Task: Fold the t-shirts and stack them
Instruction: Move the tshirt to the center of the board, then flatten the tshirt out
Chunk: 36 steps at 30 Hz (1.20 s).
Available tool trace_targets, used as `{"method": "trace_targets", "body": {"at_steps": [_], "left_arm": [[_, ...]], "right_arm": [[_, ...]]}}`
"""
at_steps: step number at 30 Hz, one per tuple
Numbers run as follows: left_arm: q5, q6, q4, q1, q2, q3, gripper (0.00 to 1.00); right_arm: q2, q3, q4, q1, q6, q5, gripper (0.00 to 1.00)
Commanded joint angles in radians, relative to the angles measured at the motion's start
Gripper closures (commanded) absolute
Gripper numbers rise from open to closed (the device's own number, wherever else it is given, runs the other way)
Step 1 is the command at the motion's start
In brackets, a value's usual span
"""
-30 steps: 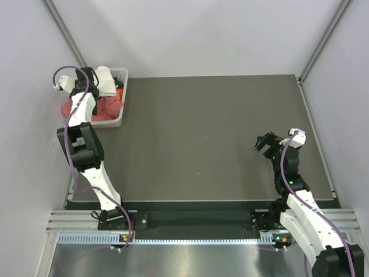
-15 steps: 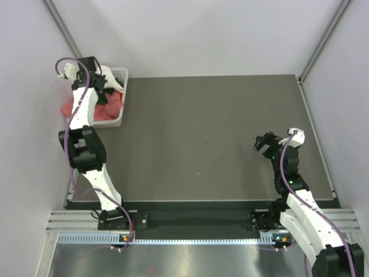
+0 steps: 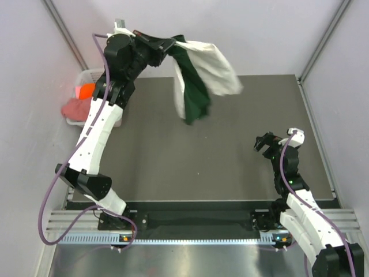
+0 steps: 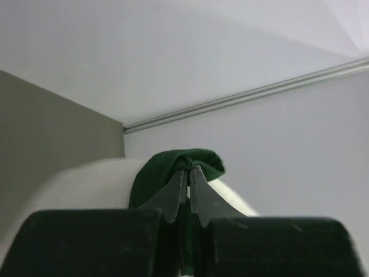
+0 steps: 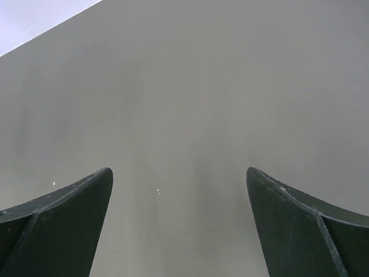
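Observation:
My left gripper point(image 3: 173, 44) is raised high over the table's back left and is shut on the white and dark green t-shirt point(image 3: 199, 78), which swings in the air to its right. In the left wrist view the fingertips point(image 4: 188, 173) pinch a green fold of the shirt point(image 4: 173, 167). An orange t-shirt point(image 3: 85, 90) and a dusty pink t-shirt point(image 3: 74, 107) lie in the white basket point(image 3: 118, 116) at the far left. My right gripper point(image 3: 264, 142) is open and empty, low over the table at the right; its wrist view point(image 5: 180, 179) shows only bare table between the jaws.
The dark grey table point(image 3: 196, 156) is boxed by pale walls with metal corner posts point(image 3: 323, 40). The left arm's links point(image 3: 95, 138) stretch from the near edge up past the basket.
My left gripper has lifted the white and green shirt out of the basket and swung it up and to the right. The right arm has not moved.

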Motion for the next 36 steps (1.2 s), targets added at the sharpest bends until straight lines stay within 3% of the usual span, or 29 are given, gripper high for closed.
{"method": "trace_targets", "body": {"at_steps": [1, 4, 6, 7, 8, 11, 20, 23, 28, 33, 36], "left_arm": [[0.016, -0.033, -0.003, 0.042, 0.01, -0.078, 1.0], [0.012, 0.007, 0.084, 0.045, -0.049, -0.325, 0.96], [0.014, 0.046, 0.086, 0.042, -0.06, -0.464, 0.73], [0.034, 0.063, 0.085, 0.042, -0.057, -0.503, 0.44], [0.036, 0.082, 0.06, 0.042, -0.053, -0.535, 0.31], [0.04, 0.163, 0.02, 0.04, -0.031, -0.647, 0.21], [-0.003, 0.375, -0.004, 0.014, -0.134, -0.863, 0.19], [-0.02, 0.478, -0.064, -0.03, -0.192, -0.883, 0.2], [-0.04, 0.521, -0.073, -0.116, -0.3, -1.027, 0.2], [-0.044, 0.528, -0.044, -0.175, -0.384, -1.15, 0.2], [-0.05, 0.558, -0.038, -0.173, -0.43, -1.173, 0.2]], "right_arm": [[-0.002, 0.018, 0.025, -0.005, -0.017, -0.002, 0.0], [-0.011, 0.02, 0.023, -0.004, -0.027, -0.01, 0.0], [-0.008, 0.021, 0.025, -0.005, -0.034, -0.028, 0.0], [-0.005, 0.023, 0.031, -0.005, -0.04, -0.037, 0.0], [0.004, 0.026, 0.037, -0.005, -0.042, -0.048, 0.0], [0.021, 0.031, 0.052, -0.004, -0.059, -0.103, 0.02], [0.042, 0.051, 0.06, -0.002, -0.082, -0.254, 0.15], [0.091, 0.13, -0.081, 0.001, -0.065, -0.343, 0.27], [0.183, 0.169, -0.309, 0.007, -0.005, -0.427, 0.3], [0.183, 0.13, -0.371, 0.011, 0.067, -0.452, 0.4], [0.197, 0.104, -0.374, 0.025, 0.119, -0.467, 0.4]]}}
